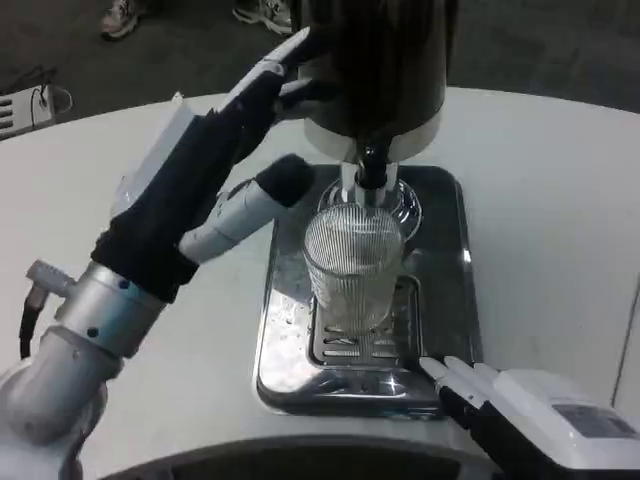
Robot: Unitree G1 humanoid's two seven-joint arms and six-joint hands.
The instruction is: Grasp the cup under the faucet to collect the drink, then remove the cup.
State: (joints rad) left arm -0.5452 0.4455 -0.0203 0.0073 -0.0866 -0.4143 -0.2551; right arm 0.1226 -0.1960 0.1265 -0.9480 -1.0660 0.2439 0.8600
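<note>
A clear ribbed cup (353, 268) stands upright on the drip grate of the steel tray (446, 250), right under the faucet (371, 172) of the dark dispenser (375, 60). My left hand (215, 165) is raised above the table left of the cup, fingers spread and reaching toward the dispenser's side, holding nothing. Its thumb points toward the cup without touching it. My right hand (520, 405) lies at the tray's near right corner, fingers straight, palm down, holding nothing.
The white round table (540, 180) extends on both sides of the tray. A dark floor lies beyond the far edge, with someone's shoes (262, 12) at the top.
</note>
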